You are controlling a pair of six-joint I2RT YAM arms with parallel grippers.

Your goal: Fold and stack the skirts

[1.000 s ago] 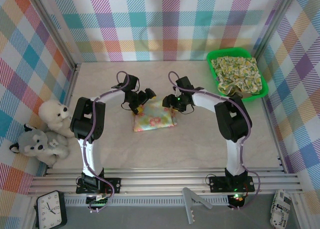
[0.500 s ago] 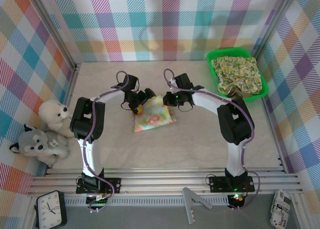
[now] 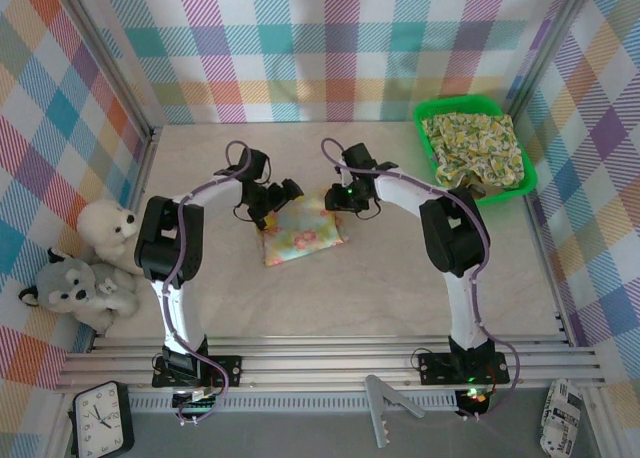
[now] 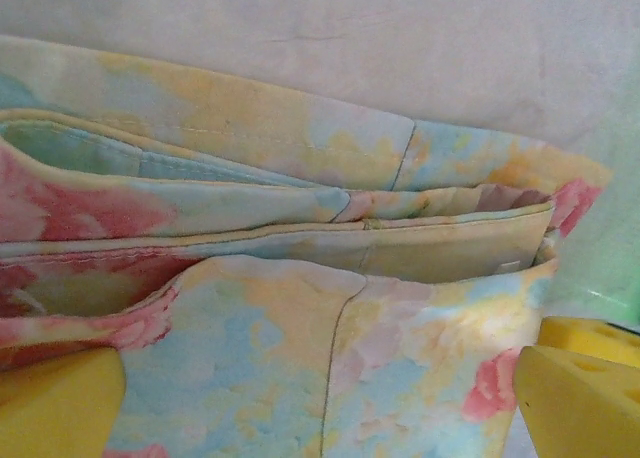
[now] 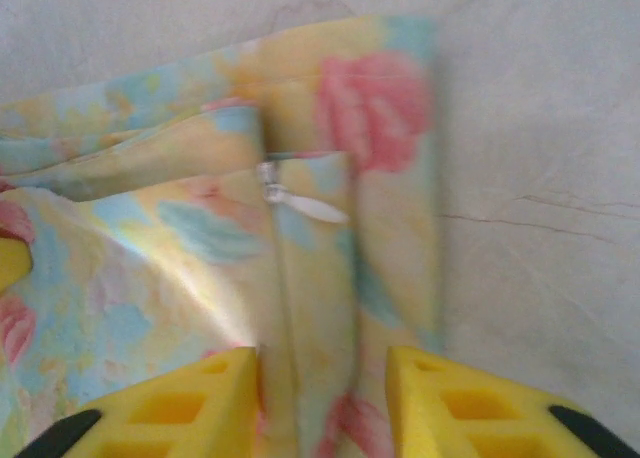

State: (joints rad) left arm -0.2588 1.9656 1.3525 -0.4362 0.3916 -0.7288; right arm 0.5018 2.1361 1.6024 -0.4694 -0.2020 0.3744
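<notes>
A: Looking from above, how far along is it?
B: Early, I'd say. One pale floral skirt (image 3: pixel 303 233) lies folded at mid-table. A yellow-green skirt (image 3: pixel 472 148) sits rumpled in the tray (image 3: pixel 455 101) at far right. Nothing is stacked yet.
A: Which way does the folded one run?
B: Its long axis goes left to right, with the right end tilted slightly away. The left gripper (image 3: pixel 277 200) and right gripper (image 3: pixel 338 198) sit at its far corners.
A: And the left wrist?
B: Layered fold edges run across the view. The fingers (image 4: pixel 55 403) stand wide apart with the bundle between them.
A: Right wrist?
B: A corner with a small white tab (image 5: pixel 300 206) points away. The fingers (image 5: pixel 190 403) flank a folded strip with a narrower gap. Whether they pinch it, I cannot tell.
</notes>
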